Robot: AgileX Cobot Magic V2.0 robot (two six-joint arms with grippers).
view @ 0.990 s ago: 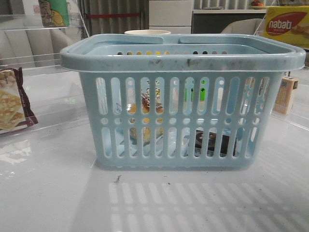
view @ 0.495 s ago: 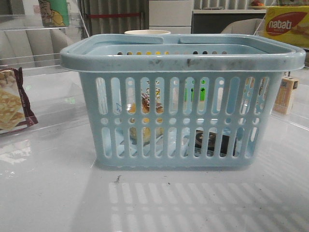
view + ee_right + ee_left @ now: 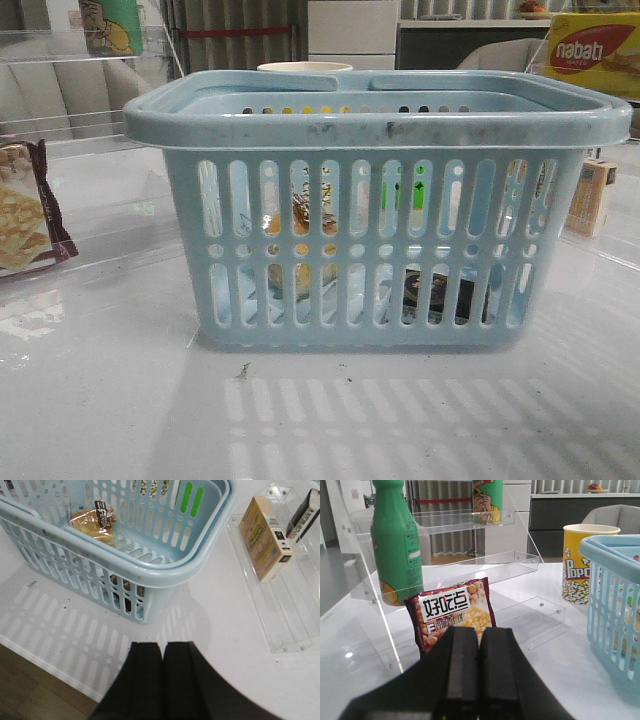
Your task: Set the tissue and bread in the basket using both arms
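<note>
Bread [image 3: 93, 522] and tissue [image 3: 446, 297] lie inside the basket [image 3: 378, 118] on the tabletop [image 3: 100, 400].
Left end effector [image 3: 479, 672] and right end effector [image 3: 162, 680] are pressed together, empty, both well apart from the basket's contents.

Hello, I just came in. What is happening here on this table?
A two-arm robot is putting bread and tissue into a light-blue basket, and both already lie inside. The bread rests on the basket floor, and the dark tissue shows through the slots low on the right in the front view. Neither arm holds anything: the left gripper and the right gripper are both shut and empty, away from the basket. The job looks done.
</note>
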